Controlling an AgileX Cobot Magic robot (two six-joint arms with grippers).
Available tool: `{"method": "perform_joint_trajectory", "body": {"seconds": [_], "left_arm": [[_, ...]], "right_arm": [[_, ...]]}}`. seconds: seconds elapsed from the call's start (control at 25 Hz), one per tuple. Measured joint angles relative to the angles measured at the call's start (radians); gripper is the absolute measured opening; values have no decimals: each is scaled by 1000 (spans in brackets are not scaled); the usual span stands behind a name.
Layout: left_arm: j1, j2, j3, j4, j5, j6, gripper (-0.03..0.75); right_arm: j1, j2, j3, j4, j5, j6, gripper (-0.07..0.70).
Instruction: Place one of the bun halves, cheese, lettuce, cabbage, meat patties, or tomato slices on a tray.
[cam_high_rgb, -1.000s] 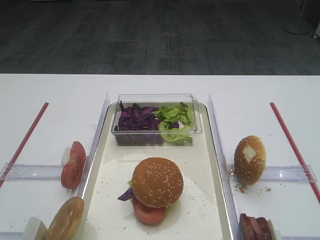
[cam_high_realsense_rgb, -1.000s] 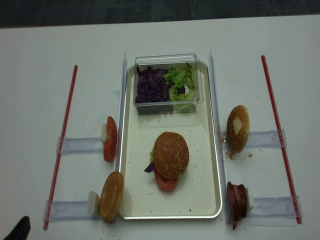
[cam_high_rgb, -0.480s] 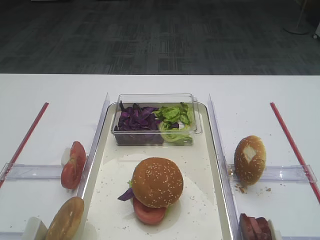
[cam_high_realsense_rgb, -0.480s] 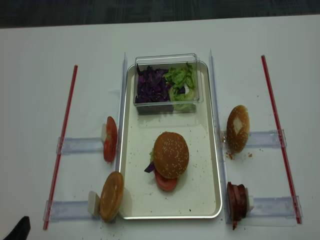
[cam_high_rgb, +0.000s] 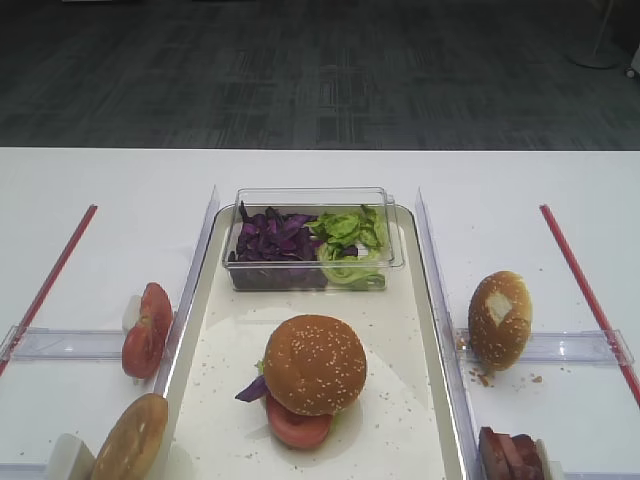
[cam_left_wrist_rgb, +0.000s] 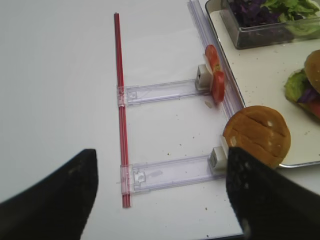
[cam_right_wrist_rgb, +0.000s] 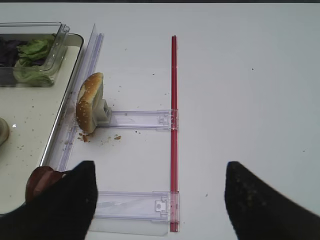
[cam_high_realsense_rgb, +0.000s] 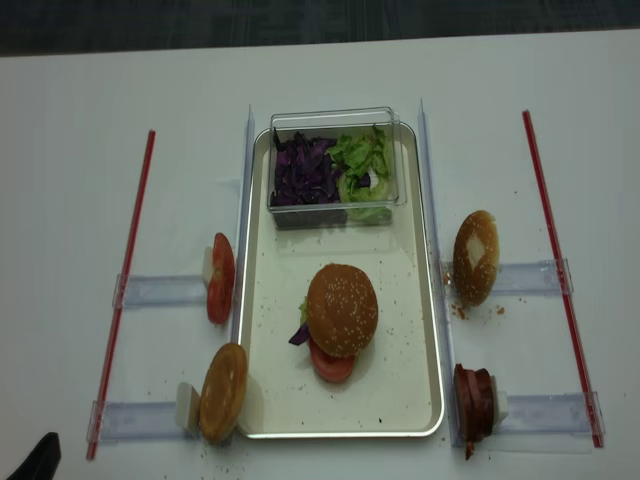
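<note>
On the cream tray (cam_high_rgb: 228, 385) (cam_high_realsense_rgb: 437, 330) a stack stands, topped by a sesame bun half (cam_high_rgb: 314, 362) (cam_high_realsense_rgb: 342, 308). A tomato slice (cam_high_rgb: 298, 428) and a shred of cabbage (cam_high_rgb: 251, 390) poke out beneath it. More cabbage (cam_high_rgb: 272, 240) and lettuce (cam_high_rgb: 350, 232) fill the clear box. Tomato slices (cam_left_wrist_rgb: 216, 80) (cam_high_realsense_rgb: 220, 278) lean on a left holder. Meat patties (cam_high_realsense_rgb: 473, 400) (cam_right_wrist_rgb: 42, 181) stand at the right. Cheese is out of view. My right gripper (cam_right_wrist_rgb: 159, 167) hangs open over bare table. My left gripper (cam_left_wrist_rgb: 161, 155) is open too, left of the tray.
A smooth tan bun (cam_high_realsense_rgb: 223, 392) (cam_left_wrist_rgb: 257, 135) leans at the tray's front left corner. A sesame bun with a white patch (cam_high_realsense_rgb: 475, 257) (cam_right_wrist_rgb: 89, 102) stands on a right holder. Red strips (cam_high_realsense_rgb: 125, 280) (cam_high_realsense_rgb: 560, 270) and clear rails (cam_right_wrist_rgb: 130, 206) lie on both sides.
</note>
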Motion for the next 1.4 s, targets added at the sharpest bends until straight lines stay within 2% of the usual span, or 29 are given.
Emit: {"method": "perform_joint_trajectory", "body": {"seconds": [1.4], "left_arm": [[0,0,0,7,0,0,492]], "right_arm": [[0,0,0,0,0,0,552]]}}
